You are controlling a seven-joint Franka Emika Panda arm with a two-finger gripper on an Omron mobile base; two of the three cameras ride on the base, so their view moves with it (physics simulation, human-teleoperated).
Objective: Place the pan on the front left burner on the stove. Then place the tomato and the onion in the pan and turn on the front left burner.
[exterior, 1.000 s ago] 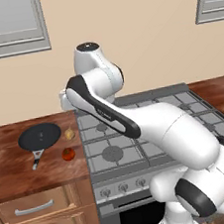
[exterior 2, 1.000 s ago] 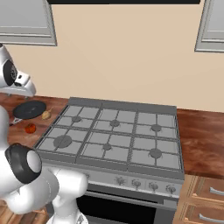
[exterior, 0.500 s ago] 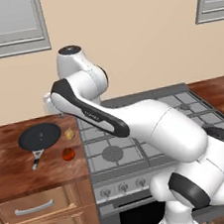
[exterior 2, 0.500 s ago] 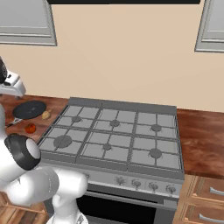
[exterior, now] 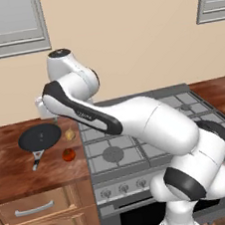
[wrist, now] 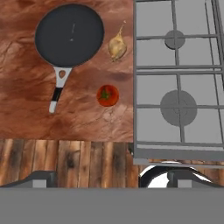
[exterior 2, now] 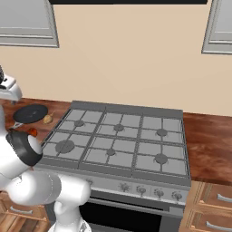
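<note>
One pan (wrist: pixel 69 34) lies on the wooden counter (wrist: pixel 26 109) left of the stove (wrist: pixel 177 74), its handle pointing toward the counter's front edge. One onion (wrist: pixel 117 46) and one tomato (wrist: pixel 107 95) lie beside it. The gripper (wrist: pixel 109 177) is apparently fully spread, holding nothing.
</note>
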